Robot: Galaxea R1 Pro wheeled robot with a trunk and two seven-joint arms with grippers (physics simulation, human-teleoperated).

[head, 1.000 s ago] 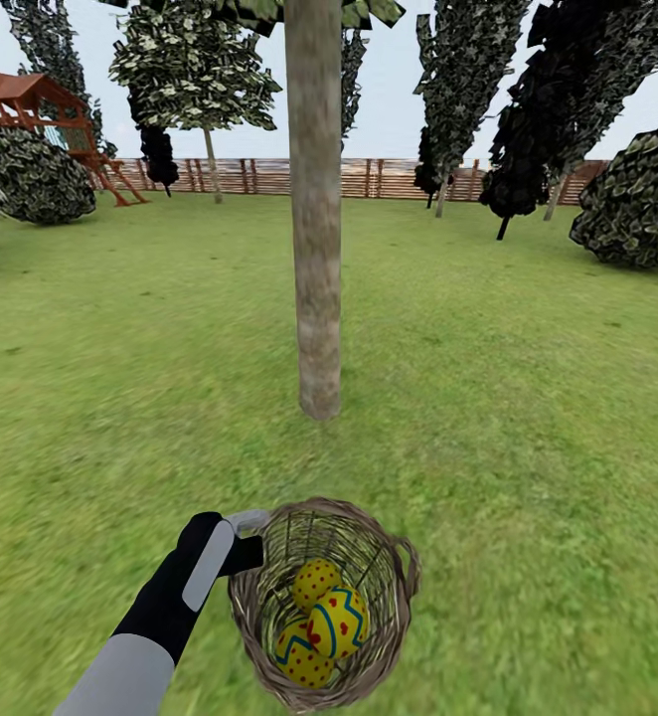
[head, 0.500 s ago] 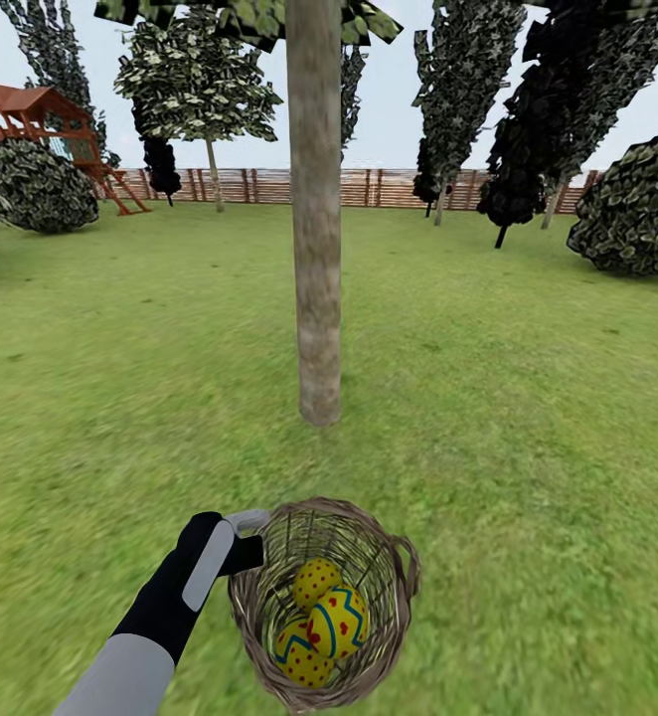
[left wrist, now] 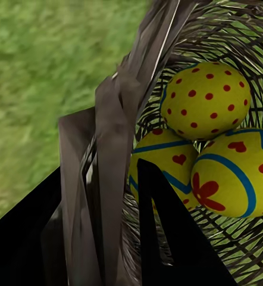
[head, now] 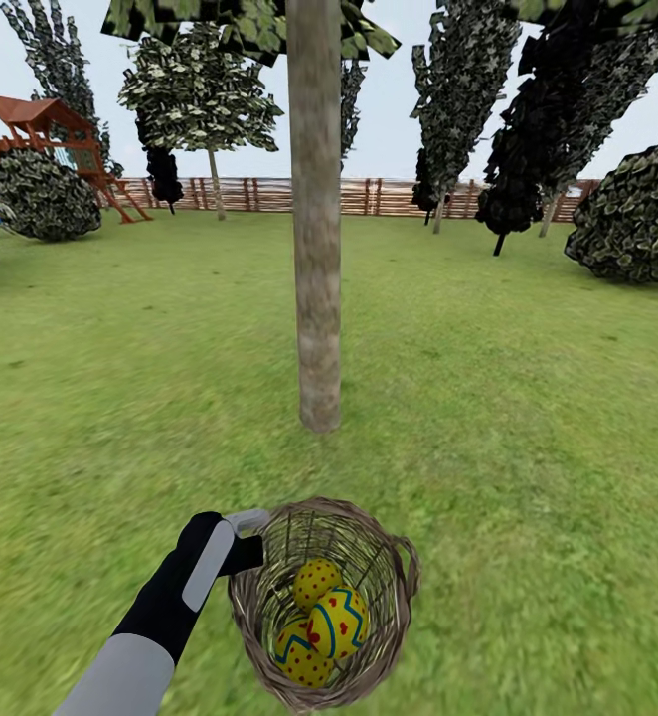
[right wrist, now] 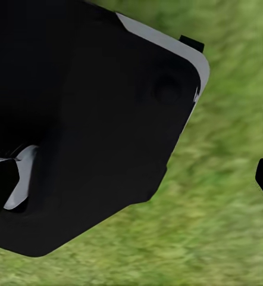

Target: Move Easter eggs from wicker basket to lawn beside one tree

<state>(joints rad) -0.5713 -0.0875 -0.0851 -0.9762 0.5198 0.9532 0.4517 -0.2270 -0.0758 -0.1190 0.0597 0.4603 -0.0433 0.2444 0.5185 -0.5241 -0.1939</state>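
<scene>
A: Starting big: the lawn (head: pixel 528 418) runs to a slatted fence (head: pixel 269 194), and the tree (head: pixel 317 298) with the pale mottled trunk stands dead ahead, near.

B: And the wicker basket (head: pixel 389 587)?

A: Carried low in front, short of the trunk. The left gripper (head: pixel 247 542) is clamped on its rim; in the left wrist view one finger sits inside the weave and one outside. All three Easter eggs (head: pixel 337 622) lie touching at the bottom.

B: How will they handle?

A: Probably light, hard and smooth, so likely to roll or slip. I'd pinch each across its middle, topmost one first.

B: The right gripper?

A: Its camera shows dark robot body over grass; I cannot tell.
</scene>
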